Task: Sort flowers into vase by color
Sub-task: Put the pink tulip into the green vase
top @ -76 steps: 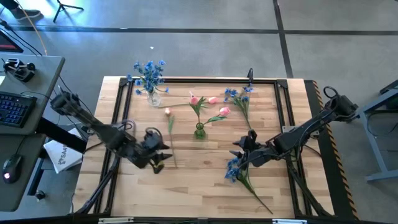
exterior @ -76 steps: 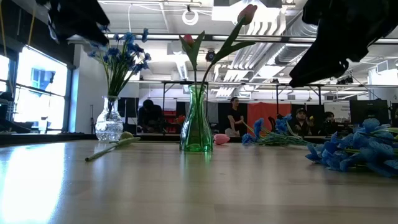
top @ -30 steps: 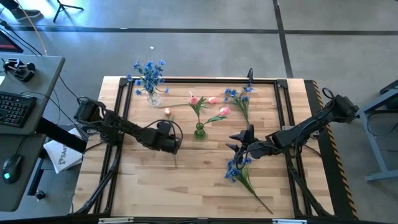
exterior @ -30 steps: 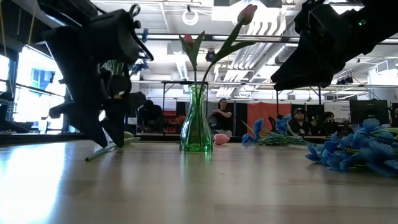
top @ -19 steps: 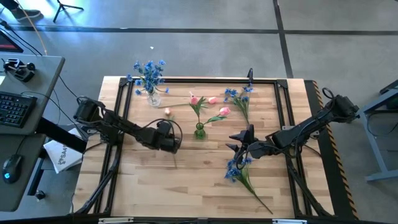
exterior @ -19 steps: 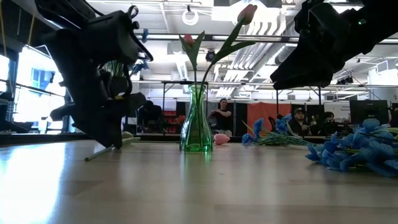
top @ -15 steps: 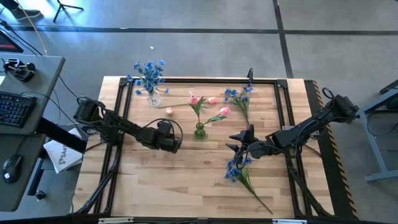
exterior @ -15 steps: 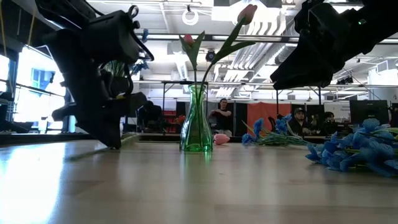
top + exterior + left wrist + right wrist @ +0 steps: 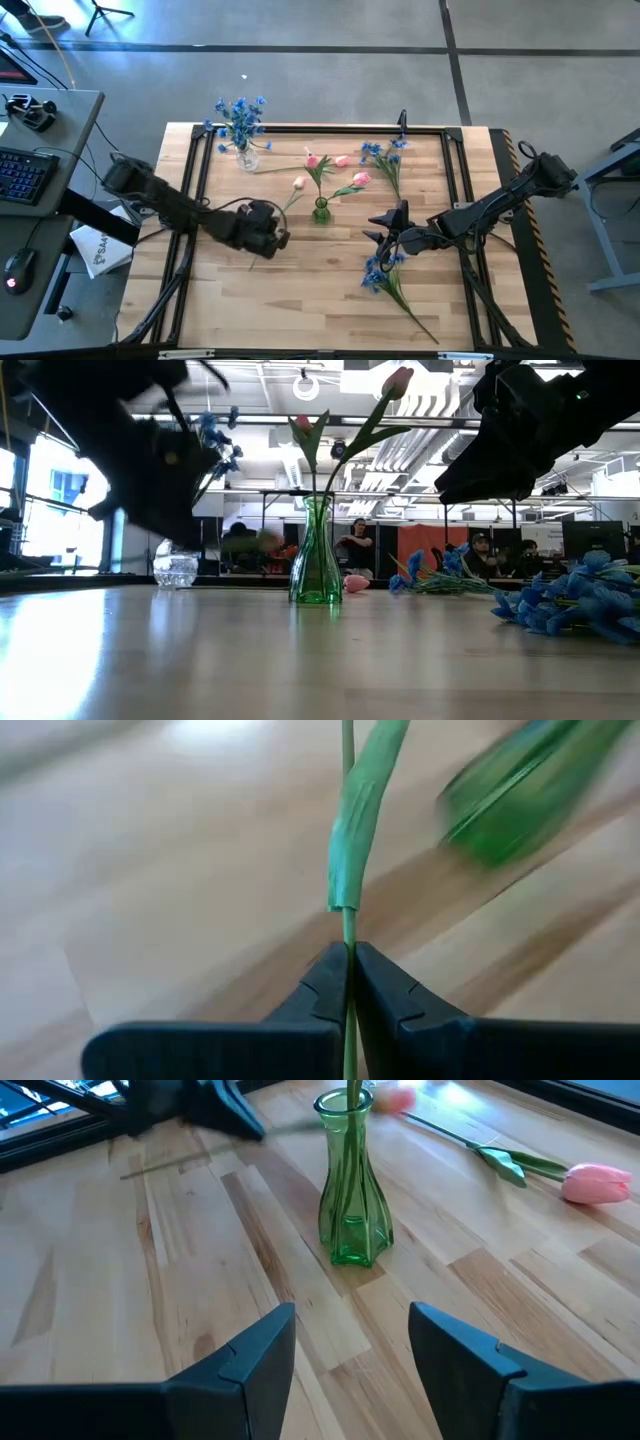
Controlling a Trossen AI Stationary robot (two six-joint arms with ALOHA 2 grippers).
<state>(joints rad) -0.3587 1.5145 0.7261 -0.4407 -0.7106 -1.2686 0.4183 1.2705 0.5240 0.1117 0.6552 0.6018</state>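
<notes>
My left gripper [image 9: 271, 238] is shut on a pink tulip's thin green stem; the blossom [image 9: 298, 183] points toward the green vase [image 9: 321, 210]. That vase holds two pink tulips [image 9: 361, 179]. A clear vase [image 9: 245, 156] at the far left holds blue flowers [image 9: 240, 112]. One pink tulip [image 9: 598, 1183] lies on the table behind the green vase. Blue sprays lie at the far right [image 9: 385, 155] and the near right [image 9: 379, 272]. My right gripper [image 9: 384, 243] hangs open over the near spray, touching nothing. My left gripper pinches the tulip's stem [image 9: 347, 932] between its two fingertips [image 9: 325, 982], just below a long leaf [image 9: 357, 840]. The stem passes through the shut tips, its blossom end beyond them. The flower is off the table in the low view.
Black rails [image 9: 195, 170] frame the wooden table top. The left arm [image 9: 150, 450] shows blurred in front of the clear vase [image 9: 175, 565] in the low view. Bare wood lies along the near edge [image 9: 300, 300]. People stand in the room behind.
My left gripper has come down and shut on the tulip's stem, then risen a little. The tulip, which lay on the table, is lifted off it, and its blossom has swung toward the green vase.
</notes>
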